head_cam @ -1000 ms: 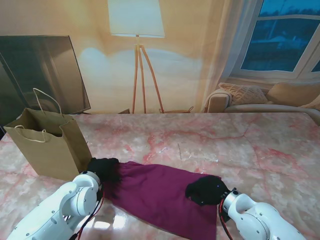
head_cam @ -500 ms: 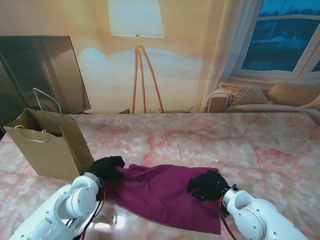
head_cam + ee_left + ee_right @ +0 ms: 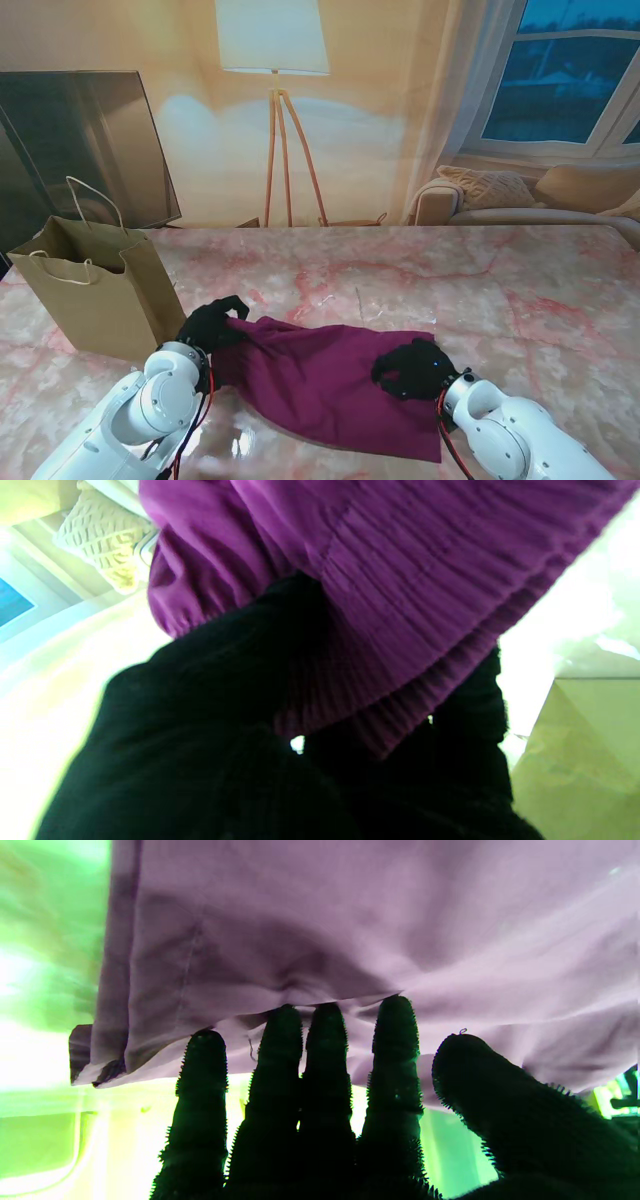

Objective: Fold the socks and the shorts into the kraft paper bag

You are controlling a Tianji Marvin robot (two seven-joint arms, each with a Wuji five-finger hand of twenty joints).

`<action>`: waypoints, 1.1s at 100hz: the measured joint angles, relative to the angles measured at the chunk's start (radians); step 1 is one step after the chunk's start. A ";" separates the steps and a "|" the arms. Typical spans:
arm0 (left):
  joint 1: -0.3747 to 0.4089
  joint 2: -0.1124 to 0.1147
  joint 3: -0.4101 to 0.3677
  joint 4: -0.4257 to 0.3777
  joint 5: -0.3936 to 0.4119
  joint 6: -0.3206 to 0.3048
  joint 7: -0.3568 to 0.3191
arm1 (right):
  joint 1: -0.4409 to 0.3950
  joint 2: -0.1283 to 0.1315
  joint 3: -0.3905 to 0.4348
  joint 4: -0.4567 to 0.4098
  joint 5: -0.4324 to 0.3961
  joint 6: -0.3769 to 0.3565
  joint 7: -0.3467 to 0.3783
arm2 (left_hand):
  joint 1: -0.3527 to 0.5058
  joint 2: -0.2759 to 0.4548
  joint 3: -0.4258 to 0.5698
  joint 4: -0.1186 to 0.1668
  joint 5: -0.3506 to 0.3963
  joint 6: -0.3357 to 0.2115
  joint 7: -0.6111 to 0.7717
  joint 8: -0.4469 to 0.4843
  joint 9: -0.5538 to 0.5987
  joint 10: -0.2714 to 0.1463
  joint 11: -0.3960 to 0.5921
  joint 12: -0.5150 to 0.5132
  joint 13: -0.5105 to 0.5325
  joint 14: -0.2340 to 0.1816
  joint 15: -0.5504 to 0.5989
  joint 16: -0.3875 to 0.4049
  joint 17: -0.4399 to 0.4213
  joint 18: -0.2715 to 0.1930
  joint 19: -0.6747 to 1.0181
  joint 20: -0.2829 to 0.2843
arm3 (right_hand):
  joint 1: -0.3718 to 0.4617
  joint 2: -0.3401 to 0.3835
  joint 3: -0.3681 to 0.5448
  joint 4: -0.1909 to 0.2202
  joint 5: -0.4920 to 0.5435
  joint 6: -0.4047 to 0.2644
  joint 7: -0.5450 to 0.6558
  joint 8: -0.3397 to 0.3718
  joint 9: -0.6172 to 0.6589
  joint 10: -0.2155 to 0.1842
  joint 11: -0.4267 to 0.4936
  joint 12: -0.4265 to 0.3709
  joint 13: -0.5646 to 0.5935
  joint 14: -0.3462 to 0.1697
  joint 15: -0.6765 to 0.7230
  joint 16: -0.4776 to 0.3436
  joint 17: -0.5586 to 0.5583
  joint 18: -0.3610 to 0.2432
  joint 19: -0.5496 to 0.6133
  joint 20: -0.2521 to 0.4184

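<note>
Glossy pink-and-white marble table [image 3: 520,290] spread wide under warm lamplight, veined in red. On it, rumpled magenta fabric shorts [image 3: 330,380] lying just right of the open brown kraft paper bag [image 3: 95,295], which stands upright with twine handles raised. Black-gloved left hand [image 3: 212,325] right beside the bag's near right corner, fingers [image 3: 465,715] clenched on the gathered elastic waistband of the shorts, that edge lifted off the table. Black-gloved right hand [image 3: 412,368] well to the right of the bag, on the far end of the shorts; fingers [image 3: 395,1040] at the hem with their tips resting on top of the cloth, thumb set apart, firm pinch or mere contact impossible to tell. Behind the bag, a dark flat television screen [image 3: 80,150] leaning at the wall. Farther right of the bag, a wooden tripod floor lamp with a white shade [image 3: 272,60], then a beige sofa with a knitted cushion [image 3: 490,190] beneath a white-framed window showing dusk-blue sky [image 3: 570,70]
</note>
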 measured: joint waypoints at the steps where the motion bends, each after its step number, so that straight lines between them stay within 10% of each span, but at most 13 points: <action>1: 0.001 0.000 -0.001 -0.002 -0.001 0.001 0.002 | 0.000 0.000 0.000 0.001 -0.003 -0.001 -0.003 | 0.005 0.000 0.000 -0.001 0.000 0.009 -0.016 -0.015 0.000 0.002 0.001 0.002 0.000 0.000 0.006 0.004 0.006 0.000 0.006 0.000 | 0.000 0.000 0.000 0.000 -0.016 0.000 -0.002 -0.001 0.000 0.001 -0.002 0.000 0.000 0.002 -0.006 0.000 0.000 0.000 0.000 0.000; 52: 0.069 -0.008 -0.082 -0.180 -0.112 0.200 -0.035 | 0.096 0.010 -0.138 0.042 -0.026 0.030 -0.030 | 0.029 0.021 -0.010 -0.011 0.025 0.093 -0.117 -0.141 -0.011 0.045 0.041 0.067 0.099 -0.022 0.209 0.143 0.241 -0.003 0.162 0.001 | 0.000 0.011 0.000 0.000 -0.038 -0.012 -0.023 0.022 -0.027 0.005 -0.044 -0.016 -0.036 0.047 -0.057 -0.016 0.014 -0.013 -0.014 0.000; 110: 0.041 -0.024 -0.031 -0.321 -0.259 0.416 -0.030 | 0.253 0.006 -0.360 0.089 0.012 0.139 -0.027 | 0.046 0.066 -0.009 -0.014 -0.076 0.219 -0.248 -0.242 -0.125 0.069 0.032 0.036 0.100 -0.049 0.245 0.113 0.256 -0.025 0.175 -0.008 | -0.011 0.037 -0.026 0.000 -0.070 -0.012 -0.037 0.045 -0.062 0.019 -0.082 -0.042 -0.058 0.045 -0.092 -0.061 -0.010 -0.024 -0.038 0.000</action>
